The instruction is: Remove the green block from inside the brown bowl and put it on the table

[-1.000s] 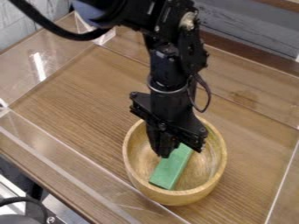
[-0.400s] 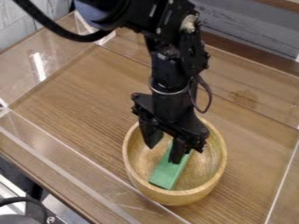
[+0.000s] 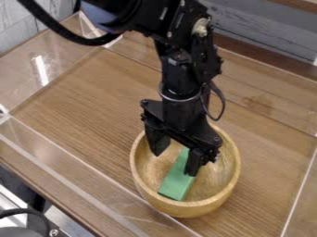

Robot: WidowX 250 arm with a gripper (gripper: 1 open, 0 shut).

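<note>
A bright green block (image 3: 180,179) lies inside a brown bowl (image 3: 227,188), slanting from the bowl's floor up toward the far wall, its upper end between the spread fingers of a black gripper (image 3: 179,154) that points straight down into the bowl. The jaws stand wide apart, one finger on either side of the block and gripping nothing. The wooden bowl sits near the front right of a wood-grain table (image 3: 87,93), which is ringed by clear acrylic walls (image 3: 50,51) that catch pale reflections. The black robot arm (image 3: 173,46) rises from the bowl toward the top of the view.
</note>
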